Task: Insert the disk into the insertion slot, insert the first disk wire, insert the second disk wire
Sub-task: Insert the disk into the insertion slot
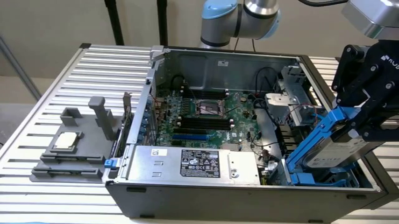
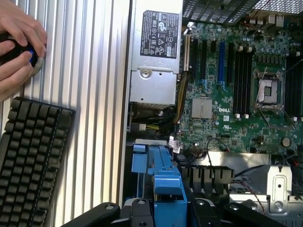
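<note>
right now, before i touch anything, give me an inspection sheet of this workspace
surface: ribbed metal table, with an open computer case on it
job's things: disk in its blue frame, tilted, lower end by the insertion slot, not seated flat
clutter: grey fixture holding a processor chip; keyboard; person's hand on a black device
tool: tool shut on the disk's upper end
cables: black wires loop inside the case; yellow-black bundle by the power supply
surroundings: black posts behind the table
</note>
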Robot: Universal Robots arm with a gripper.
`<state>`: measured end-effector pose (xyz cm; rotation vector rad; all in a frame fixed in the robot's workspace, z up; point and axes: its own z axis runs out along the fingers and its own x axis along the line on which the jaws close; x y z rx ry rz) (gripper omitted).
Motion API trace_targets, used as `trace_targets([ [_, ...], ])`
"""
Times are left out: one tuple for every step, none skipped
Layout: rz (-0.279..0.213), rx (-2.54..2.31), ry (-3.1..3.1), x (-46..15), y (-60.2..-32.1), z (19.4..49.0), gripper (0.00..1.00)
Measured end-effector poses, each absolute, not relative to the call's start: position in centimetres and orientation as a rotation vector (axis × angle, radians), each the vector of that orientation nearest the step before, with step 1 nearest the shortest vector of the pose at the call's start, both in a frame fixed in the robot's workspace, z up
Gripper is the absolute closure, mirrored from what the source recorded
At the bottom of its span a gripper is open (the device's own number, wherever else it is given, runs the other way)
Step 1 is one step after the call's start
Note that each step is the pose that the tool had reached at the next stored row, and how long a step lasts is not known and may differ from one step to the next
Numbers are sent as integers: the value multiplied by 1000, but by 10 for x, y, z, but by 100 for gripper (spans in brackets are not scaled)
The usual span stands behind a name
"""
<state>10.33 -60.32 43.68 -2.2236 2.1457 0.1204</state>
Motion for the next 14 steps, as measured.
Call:
trace_targets([
  [122,-2223,2145,103,-603,436,67],
  [123,-2222,2144,103,-603,436,67],
  [125,-2221,2143,103,-603,435,67],
  [127,-2220,2142,103,-603,435,67],
  [129,-2219,2141,103,-603,435,67],
  [131,-2218,2140,103,-603,434,67],
  [133,-2217,2139,103,-603,434,67],
  [135,-2216,2138,103,-603,433,67],
  [137,-2215,2137,103,-603,433,67],
  [138,-2215,2136,103,-603,432,67],
  [139,-2214,2135,103,-603,432,67],
  [140,-2214,2135,103,-603,431,67],
  [141,-2214,2134,103,-603,430,67],
  [142,-2214,2133,103,-603,430,67],
])
